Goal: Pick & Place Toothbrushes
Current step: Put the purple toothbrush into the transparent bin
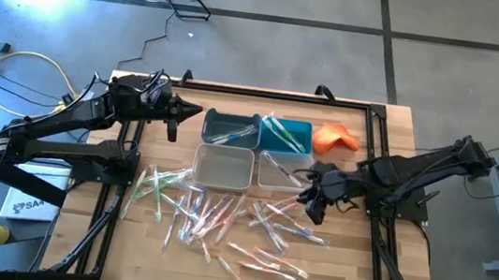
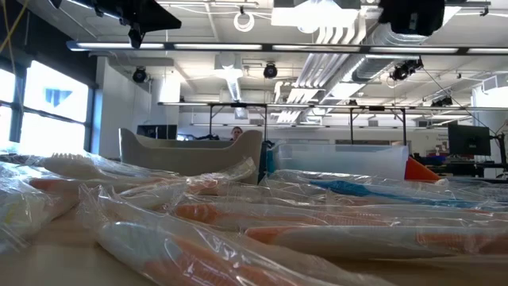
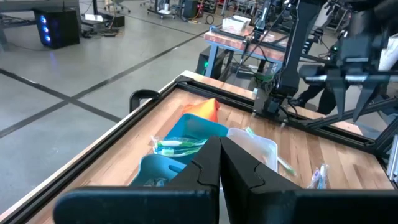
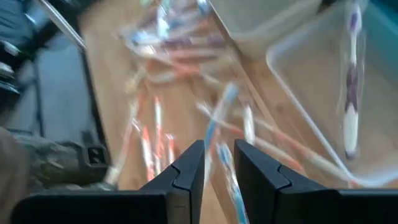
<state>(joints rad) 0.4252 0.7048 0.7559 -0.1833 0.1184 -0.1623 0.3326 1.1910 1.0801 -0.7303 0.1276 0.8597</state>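
We have the right gripper (image 1: 307,201) well above the table beside the clear bin (image 1: 280,172), its fingers (image 4: 186,168) a narrow gap apart with nothing between them — open, and poised over the toothbrushes (image 1: 222,217) strewn across the wooden table (image 1: 357,275) on the near side of that bin. A blue-handled one (image 4: 217,127) lies right ahead of the fingertips. The risk we see is the pile itself: the brushes overlap and their wrappers look slippery, so a closing pinch may catch two at once or just grab film and let the handle slide out. Crowding the clear bin's wall could also nudge it out of place. One purple brush (image 4: 352,93) already lies inside that bin. Away on the far side of the clear bin, past the dark bin (image 1: 229,128), the left gripper (image 1: 175,113) waits with fingers closed on nothing — no trouble there.
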